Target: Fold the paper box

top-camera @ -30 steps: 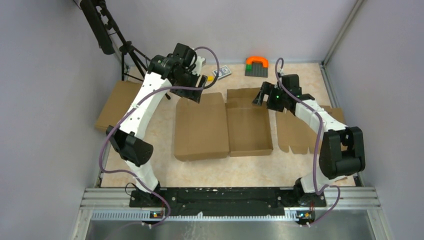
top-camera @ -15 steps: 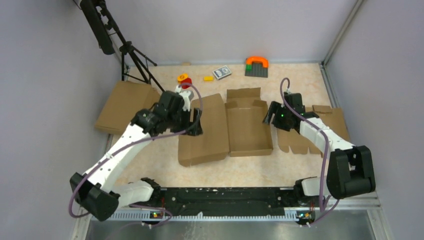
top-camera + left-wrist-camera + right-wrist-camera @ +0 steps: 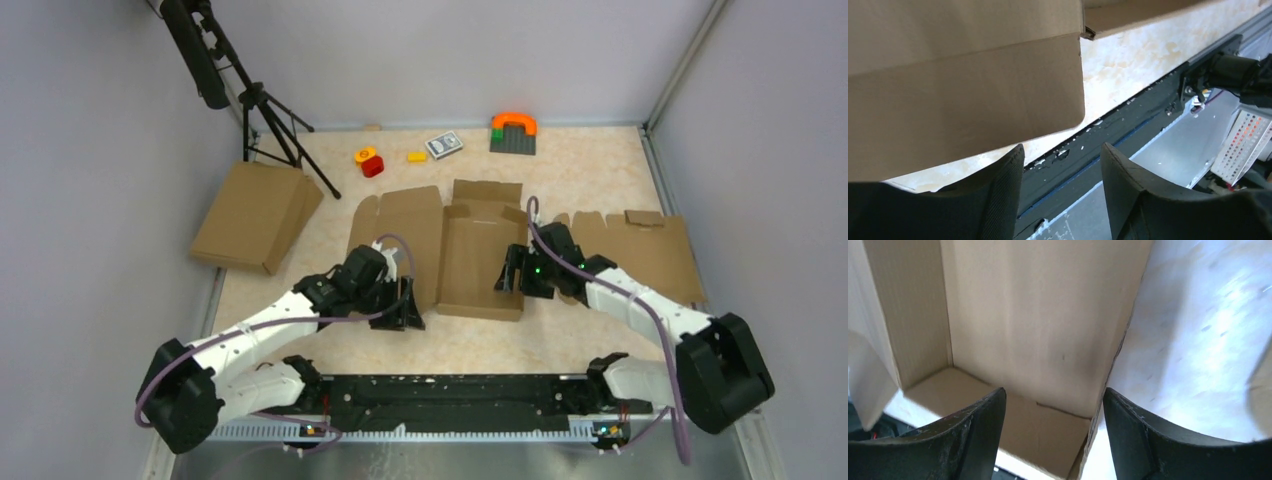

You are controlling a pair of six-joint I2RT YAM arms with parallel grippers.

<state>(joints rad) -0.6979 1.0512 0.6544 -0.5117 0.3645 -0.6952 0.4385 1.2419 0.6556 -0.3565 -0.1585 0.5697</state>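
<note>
At the middle of the surface [image 3: 600, 170], the paper box [image 3: 470, 250] lies open. It is a shallow tray with upright walls, its lid panel [image 3: 400, 235] spread to the tray's left and a short flap [image 3: 487, 190] on its far side. In the right wrist view the tray's floor shows as bare cardboard.

The left fingers [image 3: 412, 310] hang apart at the box's near left corner, low over the surface. In the left wrist view a round-cornered tab [image 3: 963, 100] lies just ahead of them, and the gap between them frames the black rail [image 3: 1128, 125] and the grey metal beside it.

The right fingers [image 3: 508, 280] are spread at the box's right wall. The wall's top edge runs through the gap, close to one finger; whether they touch cannot be told.

From above, the left arm hides the lid panel's near edge and the right arm hides part of the right wall. The left wrist view cuts the tab off at the left. The right wrist view is blurred over the surface right of the box.

Right of the box lies a flat notched blank [image 3: 640, 250]. Left of it is a second brown box [image 3: 255, 215], near a tripod [image 3: 270, 120]. Beyond the box stand toys [image 3: 513, 130], too small to detail.
</note>
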